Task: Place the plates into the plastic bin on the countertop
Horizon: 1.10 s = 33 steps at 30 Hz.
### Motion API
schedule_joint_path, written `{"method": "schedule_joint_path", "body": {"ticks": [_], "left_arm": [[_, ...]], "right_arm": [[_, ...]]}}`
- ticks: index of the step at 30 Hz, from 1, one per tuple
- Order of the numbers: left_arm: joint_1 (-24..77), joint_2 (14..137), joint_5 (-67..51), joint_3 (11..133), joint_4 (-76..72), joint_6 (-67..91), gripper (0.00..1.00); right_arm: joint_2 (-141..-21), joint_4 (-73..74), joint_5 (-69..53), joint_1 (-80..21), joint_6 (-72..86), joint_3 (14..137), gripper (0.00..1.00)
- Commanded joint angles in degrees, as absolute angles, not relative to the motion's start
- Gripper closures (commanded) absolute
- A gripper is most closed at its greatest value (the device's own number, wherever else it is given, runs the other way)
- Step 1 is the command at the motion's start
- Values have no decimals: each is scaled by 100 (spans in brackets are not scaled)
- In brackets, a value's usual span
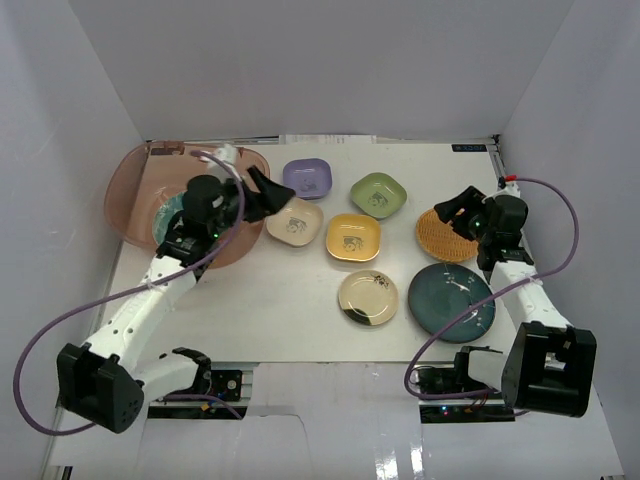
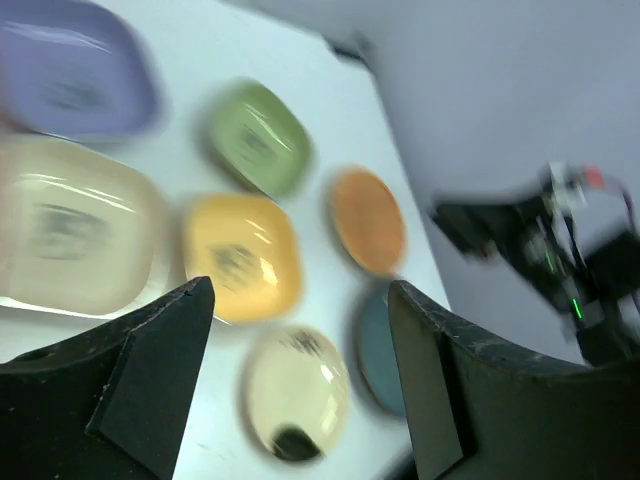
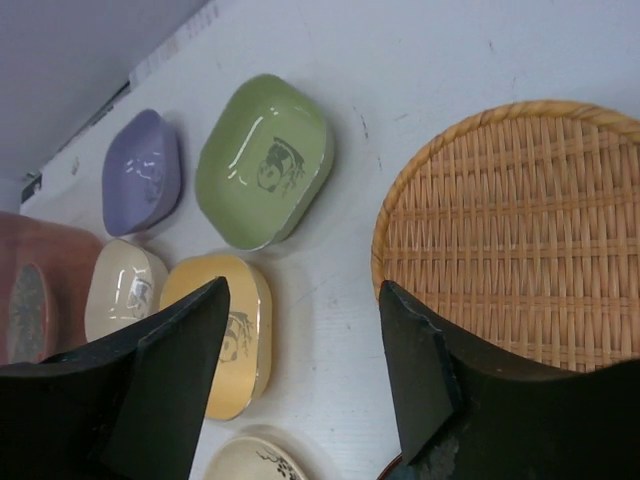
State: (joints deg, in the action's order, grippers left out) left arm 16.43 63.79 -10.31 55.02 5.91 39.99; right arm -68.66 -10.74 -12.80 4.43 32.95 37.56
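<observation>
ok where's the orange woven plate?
In the top view the orange woven plate lies on the countertop at right, partly under the right gripper, dark teal plate just nearer the arms, green dish to its left.

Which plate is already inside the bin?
The round teal-patterned plate, lying in the pinkish bin at far left. The other seven all sit out on the white table.

The orange plate [image 3: 510,230] is woven wicker, rough and matt. The green dish [image 3: 262,160], purple dish [image 3: 140,172] and yellow dish [image 3: 248,340] show a smooth, glossy glaze. The bin [image 1: 128,195] is translucent plastic with a soft sheen. The surface [image 1: 290,310] is smooth, matt white.
</observation>
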Motion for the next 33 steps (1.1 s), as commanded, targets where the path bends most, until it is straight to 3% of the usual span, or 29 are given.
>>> {"method": "schedule_joint_path", "body": {"ticks": [1, 4, 8, 19, 33], "left_arm": [[2678, 6766, -2221, 5521, 300, 3980, 20], [3915, 7749, -2689, 5597, -280, 4044, 26], [4691, 9024, -2795, 6377, -273, 3728, 31], [5079, 11511, -3305, 8260, -37, 3499, 37], [5256, 13648, -3462, 10818, 1696, 2918, 34]], "right_arm": [[-6382, -1161, -1424, 571, 3542, 4183, 34], [-6048, -994, -1362, 633, 3577, 4289, 41], [-5495, -677, -1371, 703, 3516, 4403, 48], [-4246, 150, -1203, 791, 3164, 4807, 52], [-4192, -8, -1793, 527, 3103, 4870, 51]]}}
